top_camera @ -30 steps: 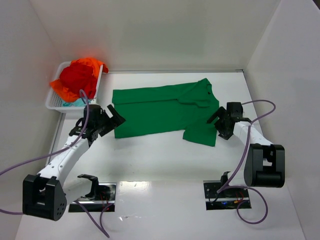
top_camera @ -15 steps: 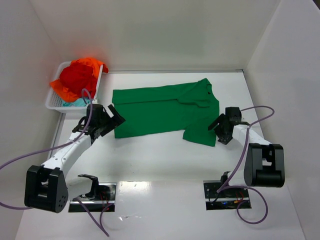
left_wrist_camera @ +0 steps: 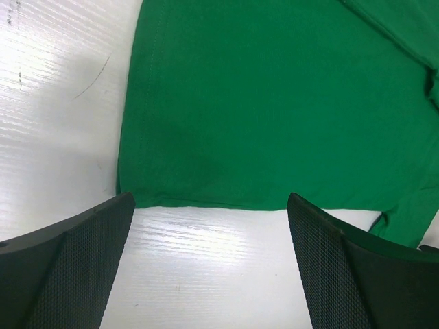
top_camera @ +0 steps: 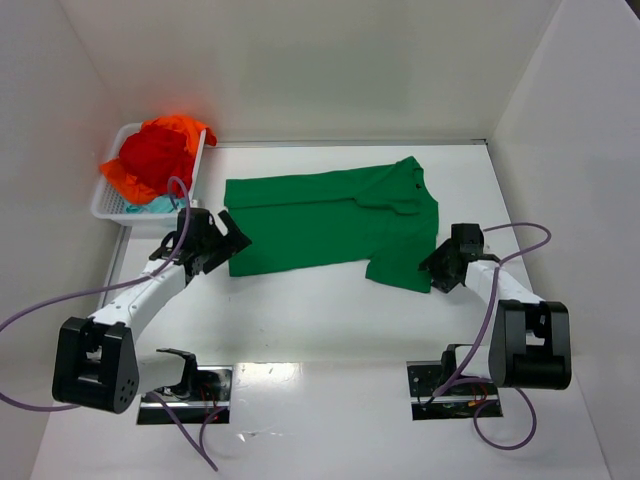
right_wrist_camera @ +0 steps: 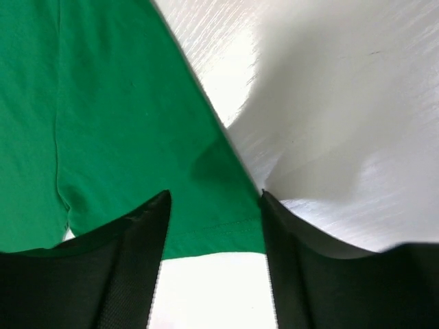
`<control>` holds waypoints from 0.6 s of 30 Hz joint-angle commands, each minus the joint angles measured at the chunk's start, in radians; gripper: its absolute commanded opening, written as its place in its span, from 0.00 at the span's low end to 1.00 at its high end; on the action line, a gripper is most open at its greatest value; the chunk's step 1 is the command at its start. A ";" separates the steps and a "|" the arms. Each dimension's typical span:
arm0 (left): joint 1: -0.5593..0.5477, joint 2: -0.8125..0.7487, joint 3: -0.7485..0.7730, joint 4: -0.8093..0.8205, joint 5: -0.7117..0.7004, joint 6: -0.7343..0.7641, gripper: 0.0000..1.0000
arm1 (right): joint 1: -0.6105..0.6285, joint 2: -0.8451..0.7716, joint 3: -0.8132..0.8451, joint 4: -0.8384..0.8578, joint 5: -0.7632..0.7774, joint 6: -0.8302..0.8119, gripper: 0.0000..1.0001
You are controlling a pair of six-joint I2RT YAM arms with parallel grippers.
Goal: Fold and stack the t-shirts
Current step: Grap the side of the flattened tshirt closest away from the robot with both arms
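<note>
Right pincer (top_camera: 437, 268), closing, unlike the left pincer (top_camera: 231, 237), has slid toward the near edge of the table (top_camera: 320, 325), apparently to grasp a corner of the green t-shirt (top_camera: 320, 225).

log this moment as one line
green t-shirt flat | left gripper open, near-left corner | right gripper closing, near-right corner | no grasp

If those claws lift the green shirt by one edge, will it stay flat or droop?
Probably droop: the green t-shirt lies flat with soft folds near its sleeve, so it looks thin, floppy and likely light. Pushed, it would probably bunch rather than slide whole across the table.
</note>
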 commanded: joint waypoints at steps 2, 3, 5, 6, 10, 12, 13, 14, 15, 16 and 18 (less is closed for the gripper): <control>-0.003 0.004 0.028 0.028 -0.020 -0.015 1.00 | -0.004 0.009 -0.026 0.040 -0.010 0.010 0.52; -0.003 0.004 0.028 0.028 -0.029 -0.015 1.00 | -0.004 0.009 -0.026 0.049 -0.010 0.010 0.50; -0.003 0.004 0.017 0.028 -0.029 -0.015 1.00 | -0.004 0.009 -0.026 0.049 -0.010 0.010 0.39; -0.003 0.004 0.017 0.028 -0.029 -0.015 1.00 | -0.004 0.009 -0.026 0.049 -0.010 0.010 0.36; 0.006 0.023 0.017 0.037 -0.029 -0.015 1.00 | -0.004 0.009 -0.026 0.049 -0.010 0.010 0.16; 0.006 0.023 0.017 0.037 -0.029 -0.015 1.00 | -0.004 0.009 -0.026 0.049 -0.010 0.010 0.08; 0.006 0.032 0.017 0.037 -0.029 -0.015 1.00 | -0.004 0.009 -0.026 0.049 -0.010 0.010 0.06; 0.006 0.032 0.017 0.037 -0.029 -0.015 1.00 | -0.004 0.009 -0.017 0.049 -0.010 0.001 0.04; 0.006 0.041 0.017 0.037 -0.029 -0.015 0.98 | -0.004 0.009 -0.017 0.049 -0.010 0.001 0.02; 0.006 0.041 0.017 0.037 -0.029 -0.015 0.96 | -0.004 0.009 -0.005 0.049 -0.010 0.001 0.00; 0.006 0.053 0.008 0.037 -0.029 -0.015 0.96 | -0.004 0.009 0.008 0.049 -0.010 0.001 0.00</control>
